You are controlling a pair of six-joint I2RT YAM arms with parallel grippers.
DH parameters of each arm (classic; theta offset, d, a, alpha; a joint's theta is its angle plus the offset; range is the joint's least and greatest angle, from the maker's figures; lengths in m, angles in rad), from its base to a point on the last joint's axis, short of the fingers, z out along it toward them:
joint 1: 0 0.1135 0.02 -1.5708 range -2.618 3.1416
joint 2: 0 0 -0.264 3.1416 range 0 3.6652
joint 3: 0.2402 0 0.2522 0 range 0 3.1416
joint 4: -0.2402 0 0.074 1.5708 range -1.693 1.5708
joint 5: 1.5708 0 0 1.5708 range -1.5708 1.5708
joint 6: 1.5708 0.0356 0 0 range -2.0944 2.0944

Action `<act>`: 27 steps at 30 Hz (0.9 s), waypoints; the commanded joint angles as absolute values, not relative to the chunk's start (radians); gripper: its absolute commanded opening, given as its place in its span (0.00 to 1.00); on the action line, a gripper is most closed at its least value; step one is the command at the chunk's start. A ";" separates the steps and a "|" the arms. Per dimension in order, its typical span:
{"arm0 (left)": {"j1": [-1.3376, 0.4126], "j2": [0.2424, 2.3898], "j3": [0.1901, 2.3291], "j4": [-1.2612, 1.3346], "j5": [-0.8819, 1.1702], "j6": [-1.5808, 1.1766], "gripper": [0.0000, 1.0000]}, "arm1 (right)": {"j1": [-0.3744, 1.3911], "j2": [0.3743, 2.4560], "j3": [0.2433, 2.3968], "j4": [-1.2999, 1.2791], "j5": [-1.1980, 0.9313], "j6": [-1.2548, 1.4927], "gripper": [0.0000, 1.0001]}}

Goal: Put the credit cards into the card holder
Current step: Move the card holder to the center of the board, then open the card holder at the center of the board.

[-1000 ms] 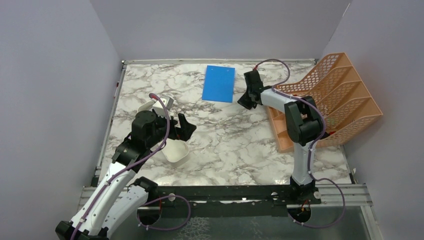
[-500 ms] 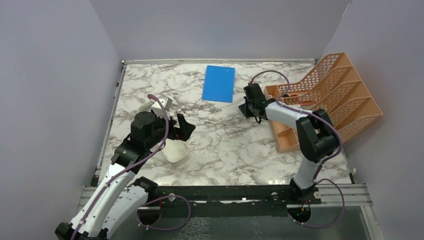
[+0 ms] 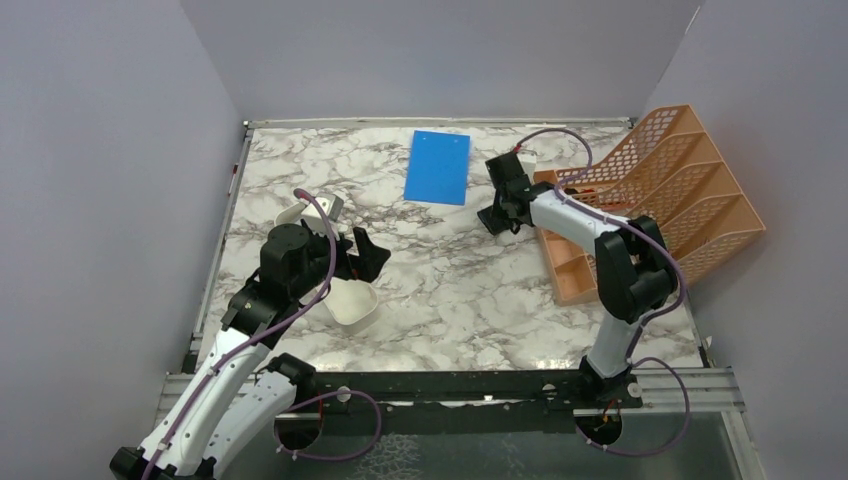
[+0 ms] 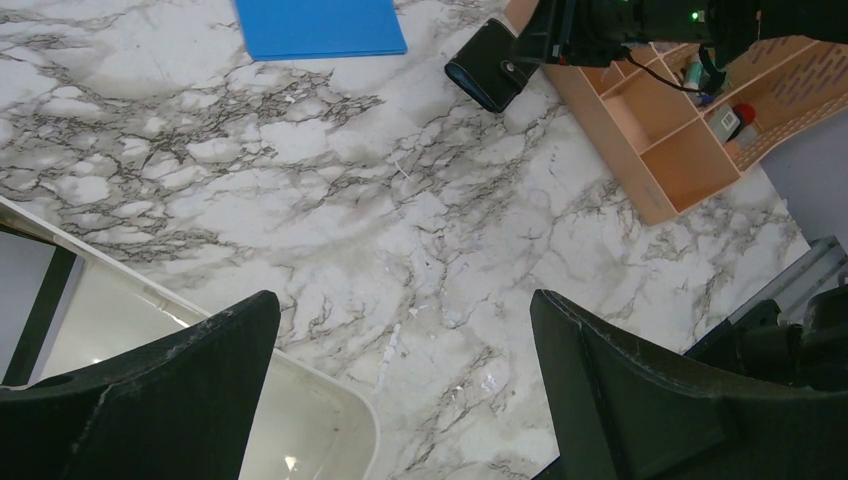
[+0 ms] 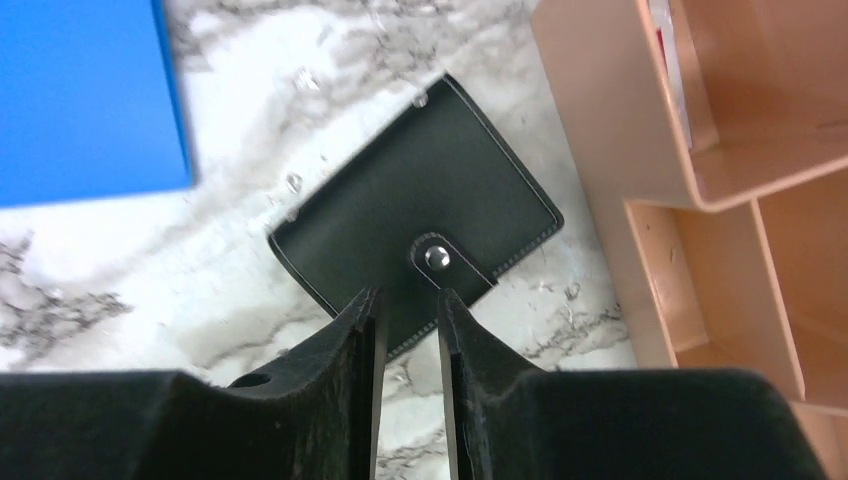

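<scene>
Barely begun, I judge: the holder point(image 5: 420, 240) lies snapped shut on the table point(image 3: 450, 280) just beside the rack point(image 5: 640, 130), the right claw point(image 5: 408, 300) over its near edge, slightly parted and empty, the left claw point(image 4: 405, 300) gaping wide (no cards plainly visible).
</scene>
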State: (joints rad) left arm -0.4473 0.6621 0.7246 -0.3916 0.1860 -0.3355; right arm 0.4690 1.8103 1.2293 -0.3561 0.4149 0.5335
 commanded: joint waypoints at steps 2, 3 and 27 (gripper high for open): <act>-0.446 0.655 0.716 -0.380 0.166 -0.337 0.99 | 0.468 1.878 1.308 -0.399 0.473 0.609 0.32; -0.446 0.654 0.716 -0.379 0.165 -0.337 0.99 | 0.468 1.896 1.324 -0.416 0.484 0.621 0.32; -0.446 0.656 0.715 -0.380 0.158 -0.337 0.99 | 0.468 1.977 1.280 -0.389 0.546 0.526 0.01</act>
State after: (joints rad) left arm -0.4473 0.6640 0.7242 -0.3916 0.1814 -0.3355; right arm 0.4709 1.9835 1.3453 -0.3996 0.5613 0.5594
